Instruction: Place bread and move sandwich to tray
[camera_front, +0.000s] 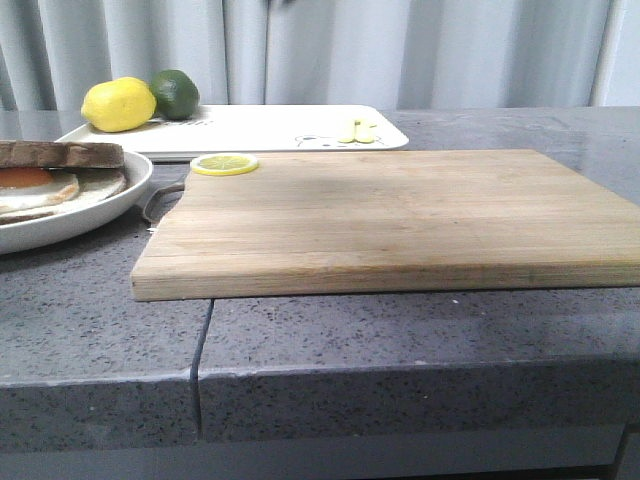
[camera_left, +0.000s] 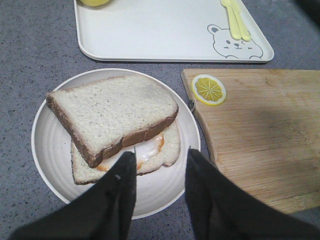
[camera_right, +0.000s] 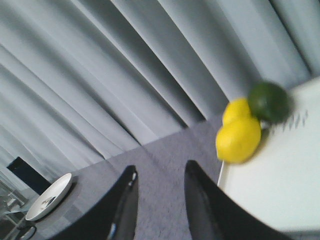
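On the plate, the sandwich is seen below the left gripper, jaws part open; the right gripper is held part open too.

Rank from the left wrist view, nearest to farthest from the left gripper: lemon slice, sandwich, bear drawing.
From the left gripper:
1. Sandwich, on the plate just beyond the fingertips.
2. Lemon slice, at the cutting board's corner.
3. Bear drawing, on the tray, farthest.

the sandwich lies left of the cutting board, the tray behind it, a lemon slice on its far-left corner.
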